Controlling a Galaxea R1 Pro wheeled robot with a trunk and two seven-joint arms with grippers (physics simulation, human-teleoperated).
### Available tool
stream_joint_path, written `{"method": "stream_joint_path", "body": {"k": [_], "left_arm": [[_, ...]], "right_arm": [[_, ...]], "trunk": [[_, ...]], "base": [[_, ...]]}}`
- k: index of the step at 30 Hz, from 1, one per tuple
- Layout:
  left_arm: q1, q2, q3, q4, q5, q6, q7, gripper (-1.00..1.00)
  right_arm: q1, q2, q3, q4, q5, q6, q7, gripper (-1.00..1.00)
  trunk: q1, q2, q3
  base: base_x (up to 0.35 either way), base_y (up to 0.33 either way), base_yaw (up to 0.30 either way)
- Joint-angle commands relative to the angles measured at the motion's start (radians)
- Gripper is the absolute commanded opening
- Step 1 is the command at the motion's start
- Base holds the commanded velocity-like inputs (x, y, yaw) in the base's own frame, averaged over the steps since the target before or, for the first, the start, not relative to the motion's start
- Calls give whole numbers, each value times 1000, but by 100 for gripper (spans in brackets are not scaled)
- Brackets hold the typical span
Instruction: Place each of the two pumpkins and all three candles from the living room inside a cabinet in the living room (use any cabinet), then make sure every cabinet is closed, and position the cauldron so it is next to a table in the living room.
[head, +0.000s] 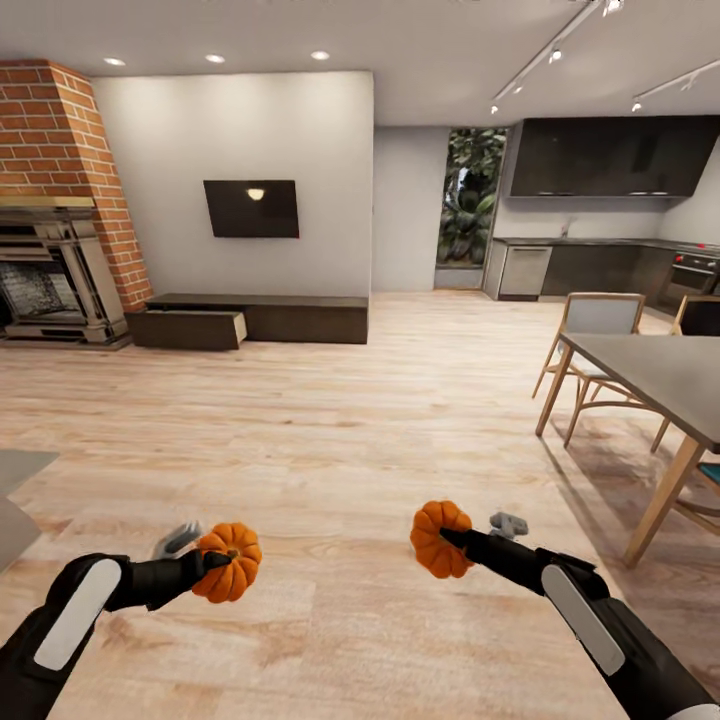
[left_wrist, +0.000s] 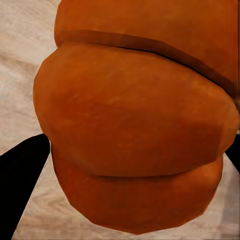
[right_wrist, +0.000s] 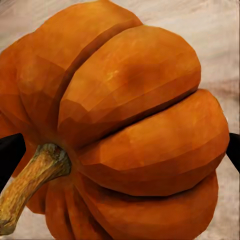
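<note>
Nearest the robot, above the wood floor (head: 360, 440), each arm holds up a pumpkin. The left claw (head: 215, 563) pinches the left pumpkin (head: 229, 562), whose ribbed orange skin bulges between dark fingers (left_wrist: 20, 175) in the left wrist view. The right claw (head: 452, 540) pinches the right pumpkin (head: 438, 539); the right wrist view shows its tan stem (right_wrist: 30, 180). Further off to the right stands a dining table (head: 650, 370) with chairs (head: 595, 335). At the far wall, the long dark cabinet (head: 260, 318) sits under a television (head: 251, 208), its left drawer (head: 188, 328) pulled out, beside the brick fireplace (head: 55, 200). The kitchen (head: 600, 220) lies far right.
</note>
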Motion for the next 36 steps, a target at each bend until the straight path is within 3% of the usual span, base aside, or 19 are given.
{"method": "stream_joint_path", "body": {"k": [1,4,5,9,11,13,16,18,21,23,26,36], "left_arm": [[-2,-32,-3,10,6,0,70,-100],[-3,-94,-17,67,-106,-68,157,-100],[-4,-123,-20,107,-177,-129,172,-100],[-25,-196,-22,256,-349,-257,186,-100],[-38,-221,-23,349,-400,-326,187,-100],[-45,-242,-23,420,-423,-397,188,-100],[-48,-280,-32,460,-432,-431,189,-100],[-48,-291,-56,492,-436,-443,189,-100],[-49,-297,-104,549,-438,-476,189,-100],[-49,-298,-115,575,-437,-511,189,-100],[-49,-297,-120,586,-438,-526,188,-100],[-48,-291,-122,588,-438,-565,188,-100]], "right_arm": [[-1,0,1,13,7,2,-26,-100],[-1,6,3,80,37,-42,-147,-100],[-1,7,3,110,39,-76,-174,-100],[-1,15,8,206,44,-187,-219,-100],[0,16,8,219,45,-206,-225,-100],[0,17,9,224,47,-219,-226,-100],[0,17,9,227,47,-225,-223,-100],[1,17,10,227,48,-226,-223,-100],[4,17,36,226,48,-227,-222,-100],[5,17,50,229,46,-231,-221,-100],[6,17,55,234,44,-231,-221,-100],[9,17,57,320,43,-271,-221,-100]], "trunk": [[-4,7,2],[-16,28,12],[-19,35,15],[-35,63,27],[-42,77,34],[-50,91,40],[-62,112,49],[-69,126,56],[-81,147,65],[-88,161,71],[-100,182,81],[-100,182,81]], "base": [[0,0,0],[0,0,0],[0,0,0],[0,0,0],[0,0,0],[0,0,0],[0,0,0],[0,0,0],[0,0,0],[0,0,0],[0,0,0],[0,0,0]]}}
